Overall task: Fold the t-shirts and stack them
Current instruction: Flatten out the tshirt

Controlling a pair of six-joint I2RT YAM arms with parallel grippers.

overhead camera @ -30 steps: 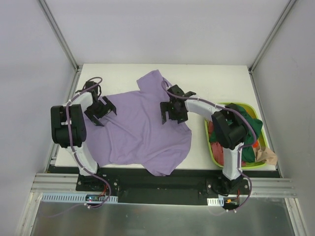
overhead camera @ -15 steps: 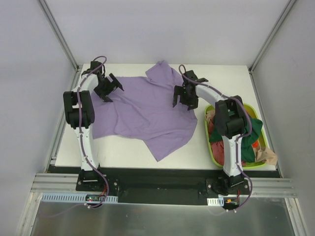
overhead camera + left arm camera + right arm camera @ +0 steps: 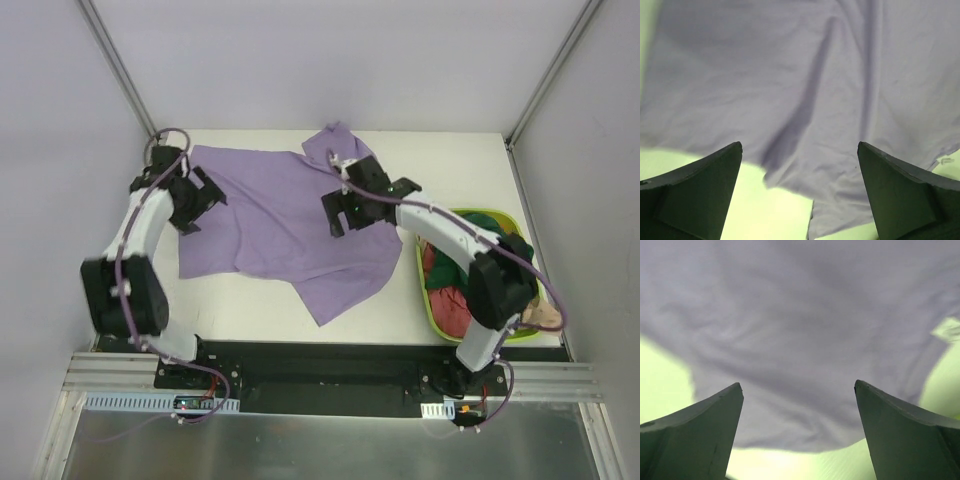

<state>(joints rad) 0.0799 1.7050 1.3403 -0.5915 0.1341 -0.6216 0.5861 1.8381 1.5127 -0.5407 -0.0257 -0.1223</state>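
Observation:
A lavender t-shirt (image 3: 280, 220) lies spread and creased on the white table (image 3: 450, 165), one corner hanging toward the near edge. It fills the left wrist view (image 3: 805, 85) and the right wrist view (image 3: 805, 335). My left gripper (image 3: 192, 200) is open and empty above the shirt's left edge. My right gripper (image 3: 345, 212) is open and empty above the shirt's right part. A dark green t-shirt (image 3: 490, 245) and a red-pink one (image 3: 445, 285) lie bunched in the basket.
A lime-green basket (image 3: 432, 312) stands at the table's right edge with the bunched clothes and a beige item (image 3: 540, 315). Metal frame posts stand at the far corners. White walls close in the table on three sides.
The shirt was dragged toward the far edge and now lies flatter. Both grippers have let go and drawn back, the left to the shirt's left edge, the right upward over the shirt.

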